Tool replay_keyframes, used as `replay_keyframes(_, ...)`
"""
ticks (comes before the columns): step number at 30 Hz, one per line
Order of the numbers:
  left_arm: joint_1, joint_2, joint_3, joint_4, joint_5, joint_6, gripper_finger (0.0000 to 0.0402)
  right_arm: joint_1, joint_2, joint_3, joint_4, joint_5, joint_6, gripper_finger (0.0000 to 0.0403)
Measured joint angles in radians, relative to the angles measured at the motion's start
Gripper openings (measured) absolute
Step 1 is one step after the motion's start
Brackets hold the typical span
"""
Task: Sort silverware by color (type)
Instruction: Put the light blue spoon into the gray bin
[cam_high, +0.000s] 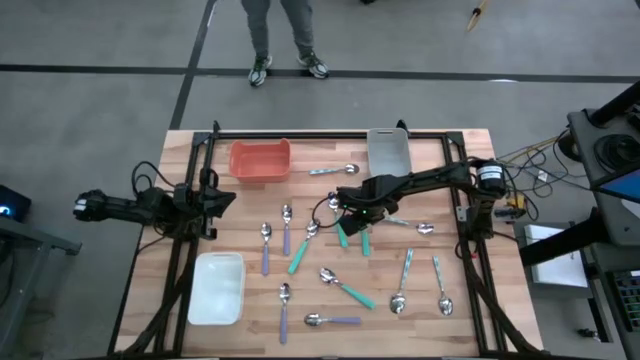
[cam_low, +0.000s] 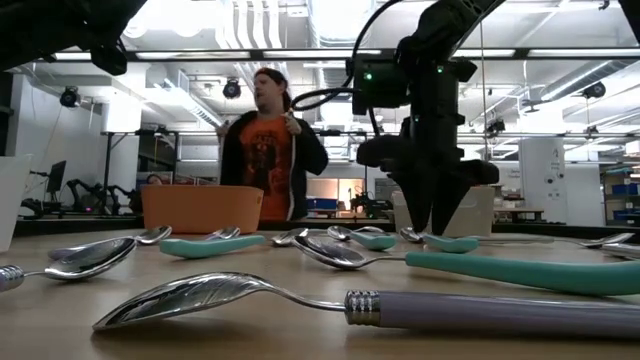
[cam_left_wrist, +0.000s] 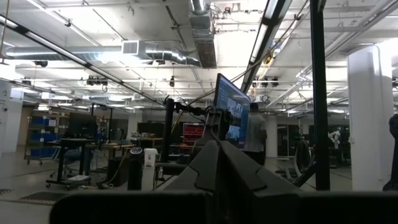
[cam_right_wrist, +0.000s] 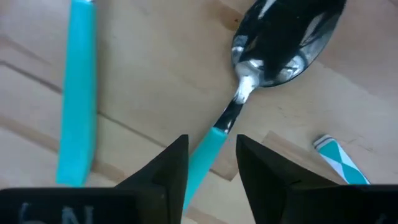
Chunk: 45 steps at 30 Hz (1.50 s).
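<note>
Right gripper is down at the middle of the table, fingers parted and straddling the handle of a teal spoon. From the wrist cam the handle runs up between the two fingers, and the bowl lies straight ahead of the tips, so the spoon's long axis is roughly in line with the gripper's forward direction and crosses the jaw gap. I can't tell whether the pads are touching the handle yet; nothing is pinched that I can see. In the high view this spoon sits in the central cluster right under the right gripper, with a second teal handle lying just beside it, roughly parallel, outside the jaws. I read this as a pick about to close; the neighbour looks clear enough not to get caught. Left arm is parked at the left edge, left gripper pressed together, pointed out at the room, well away from any spoon. The right arm is clearly the nearer one for this piece.
</note>
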Motion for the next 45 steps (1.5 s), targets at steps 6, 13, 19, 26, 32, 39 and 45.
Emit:
replay_keyframes(6, 0.0, 0.0, 0.0, 0.0, 0.0, 0.0, 0.0, 0.0, 0.036, 0.0, 0.003, 0.011, 0.007, 0.0166)
replay_keyframes(13, 0.0, 0.0, 0.0, 0.0, 0.0, 0.0, 0.0, 0.003, 0.071, 0.005, 0.007, 0.013, 0.007, 0.0166)
replay_keyframes(19, 0.0, 0.0, 0.0, 0.0, 0.0, 0.0, 0.0, 0.009, 0.078, 0.007, 0.009, 0.021, 0.035, 0.0144)
replay_keyframes(26, 0.0, 0.0, 0.0, 0.0, 0.0, 0.0, 0.0, 0.011, 0.078, 0.005, 0.008, 0.037, 0.093, 0.0086)
replay_keyframes(32, 0.0, 0.0, 0.0, 0.0, 0.0, 0.0, 0.0, 0.016, 0.08, 0.005, 0.02, 0.042, 0.117, 0.003)
replay_keyframes(39, 0.0, 0.0, 0.0, 0.0, 0.0, 0.0, 0.0, 0.028, 0.08, 0.006, 0.04, 0.048, 0.144, 0.0025)
replay_keyframes(45, 0.0, 0.0, 0.0, 0.0, 0.0, 0.0, 0.0, 0.029, 0.051, 0.005, 0.036, 0.048, 0.093, 0.0025)
